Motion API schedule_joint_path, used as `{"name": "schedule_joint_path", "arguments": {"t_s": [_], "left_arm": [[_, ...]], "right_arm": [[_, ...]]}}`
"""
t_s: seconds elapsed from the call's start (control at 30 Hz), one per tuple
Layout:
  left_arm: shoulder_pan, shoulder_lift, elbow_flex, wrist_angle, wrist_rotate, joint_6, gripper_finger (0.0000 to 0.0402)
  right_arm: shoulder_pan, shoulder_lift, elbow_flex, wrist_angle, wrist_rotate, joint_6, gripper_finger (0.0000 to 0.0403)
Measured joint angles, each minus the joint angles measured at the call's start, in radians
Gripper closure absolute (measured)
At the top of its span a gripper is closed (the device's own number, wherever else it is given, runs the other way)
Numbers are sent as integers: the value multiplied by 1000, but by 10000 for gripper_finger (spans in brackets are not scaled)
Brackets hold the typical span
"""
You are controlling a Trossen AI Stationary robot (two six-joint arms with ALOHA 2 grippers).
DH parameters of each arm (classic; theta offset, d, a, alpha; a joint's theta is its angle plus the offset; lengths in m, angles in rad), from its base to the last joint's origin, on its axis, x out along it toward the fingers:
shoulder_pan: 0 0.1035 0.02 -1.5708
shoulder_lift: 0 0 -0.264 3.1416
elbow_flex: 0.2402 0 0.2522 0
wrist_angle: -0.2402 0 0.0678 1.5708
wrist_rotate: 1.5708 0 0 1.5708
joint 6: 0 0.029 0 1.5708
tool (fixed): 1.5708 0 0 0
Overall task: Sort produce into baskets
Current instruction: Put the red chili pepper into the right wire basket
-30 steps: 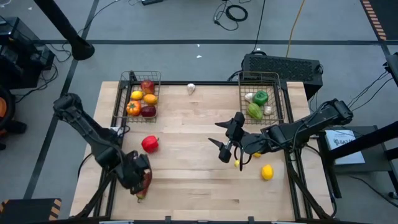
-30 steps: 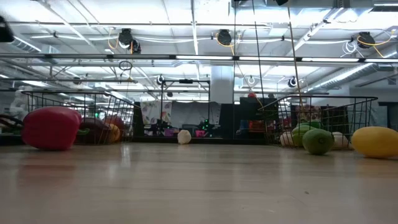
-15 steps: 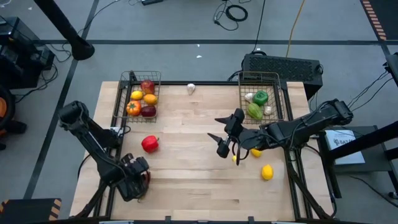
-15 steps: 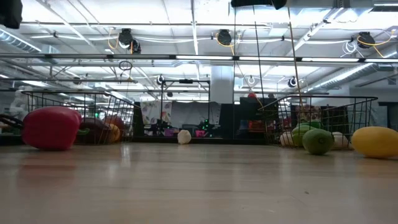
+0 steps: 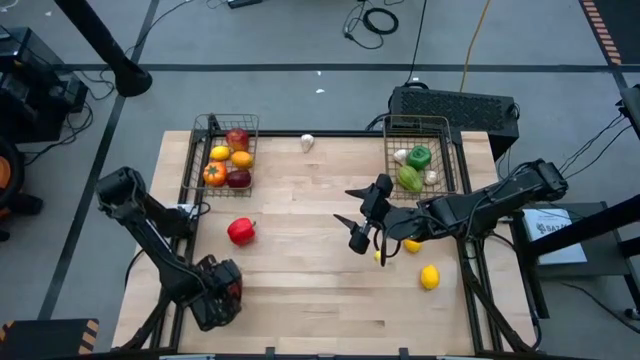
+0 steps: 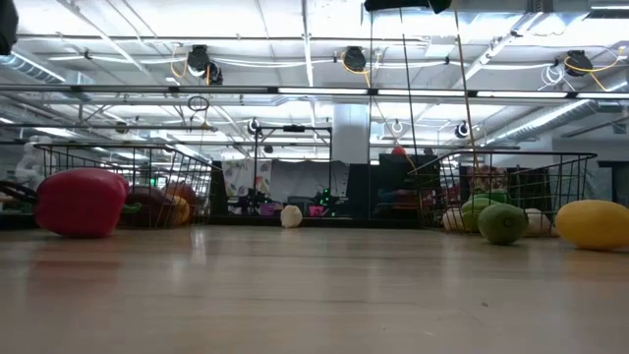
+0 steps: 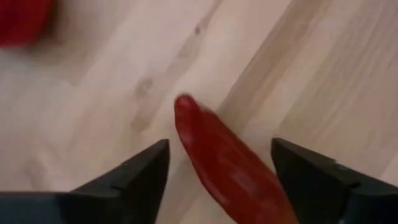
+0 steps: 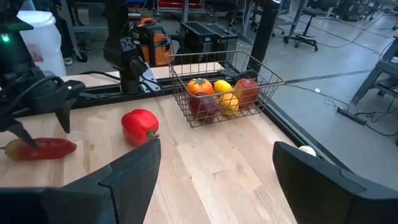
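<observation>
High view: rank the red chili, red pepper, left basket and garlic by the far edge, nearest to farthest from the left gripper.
1. Red chili, at the left gripper.
2. Red pepper, mid-left.
3. Left basket, far left.
4. Garlic, far edge, centre.

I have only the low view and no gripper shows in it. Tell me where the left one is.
Observer: The left gripper is near the table's left corner on the arms' side, with its fingers open on either side of a red chili that lies on the wood.
Operator: Now report the right one.
Observer: The right gripper hovers open over the middle of the table and holds nothing.
</observation>
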Motion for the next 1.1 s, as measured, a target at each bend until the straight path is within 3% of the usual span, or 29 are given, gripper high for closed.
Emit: {"name": "schedule_joint_path", "arguments": {"t_s": [0.27,0.6,1.1], "left_arm": [[-44,17,-1,85,64,-84,50],[-108,26,0,79,68,-219,47],[-114,118,0,129,101,-187,56]], "right_arm": [[1,0,0,-3,0,2,102],[2,0,0,-3,0,-1,102],[-7,0,0,-1,1,-20,102]]}}
